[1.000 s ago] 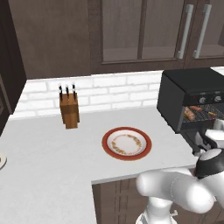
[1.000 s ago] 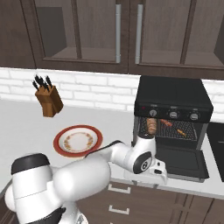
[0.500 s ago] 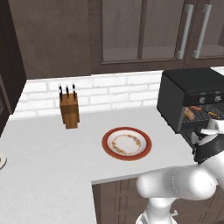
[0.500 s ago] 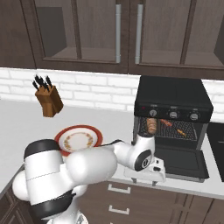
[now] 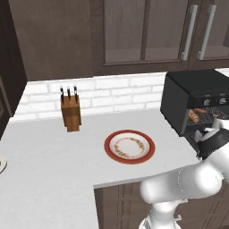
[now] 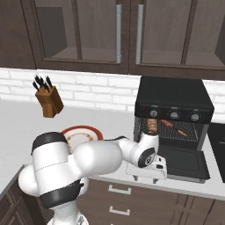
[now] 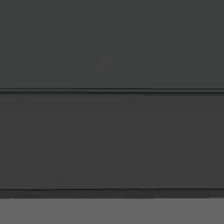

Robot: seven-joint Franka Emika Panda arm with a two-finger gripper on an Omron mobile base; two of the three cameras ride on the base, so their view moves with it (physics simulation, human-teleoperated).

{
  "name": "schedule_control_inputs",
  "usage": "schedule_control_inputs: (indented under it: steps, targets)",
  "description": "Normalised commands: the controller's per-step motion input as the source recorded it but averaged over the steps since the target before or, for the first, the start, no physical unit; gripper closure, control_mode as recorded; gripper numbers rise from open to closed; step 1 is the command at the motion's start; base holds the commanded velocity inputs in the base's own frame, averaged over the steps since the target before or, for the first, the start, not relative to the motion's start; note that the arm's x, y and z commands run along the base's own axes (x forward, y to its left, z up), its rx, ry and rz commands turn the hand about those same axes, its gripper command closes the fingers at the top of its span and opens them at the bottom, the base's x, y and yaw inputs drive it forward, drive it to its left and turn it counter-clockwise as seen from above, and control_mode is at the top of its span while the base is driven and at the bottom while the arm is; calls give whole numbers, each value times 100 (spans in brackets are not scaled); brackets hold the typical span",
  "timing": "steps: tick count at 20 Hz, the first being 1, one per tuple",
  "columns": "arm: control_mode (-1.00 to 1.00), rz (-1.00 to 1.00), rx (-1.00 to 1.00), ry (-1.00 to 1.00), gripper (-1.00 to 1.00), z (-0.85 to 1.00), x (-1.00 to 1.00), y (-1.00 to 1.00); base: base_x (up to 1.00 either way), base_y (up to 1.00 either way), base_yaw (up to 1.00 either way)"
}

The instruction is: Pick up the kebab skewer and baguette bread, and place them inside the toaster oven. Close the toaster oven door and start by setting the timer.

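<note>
Pale matte counter (image 5: 49, 165), boxy black toaster oven (image 6: 172, 94), gripper (image 6: 147, 172) spread, empty.

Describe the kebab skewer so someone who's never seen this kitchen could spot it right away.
Find the black toaster oven at the right end of the counter, under the wooden cabinets, its door folded down flat. On the wire rack inside lie two foods. The kebab skewer is the thin stick with small reddish-brown chunks towards the middle, far slimmer than the plump golden baguette bread at the rack's left end.
</note>
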Motion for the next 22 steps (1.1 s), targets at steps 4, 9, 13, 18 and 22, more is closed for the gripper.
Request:
schedule_control_inputs:
  steps: [4, 9, 13, 18, 22]
  targets:
    - [-100, 0, 0, -16, -100, 5, 90, 46, 0, 0, 0]
    - [-100, 0, 0, -18, -100, 0, 91, 39, 0, 0, 0]
    - [-100, 0, 0, -17, -100, 0, 99, 41, 0, 0, 0]
    - [-100, 0, 0, -25, -100, 0, 87, 47, 0, 0, 0]
    - [-100, 0, 0, -39, -100, 0, 77, 66, 0, 0, 0]
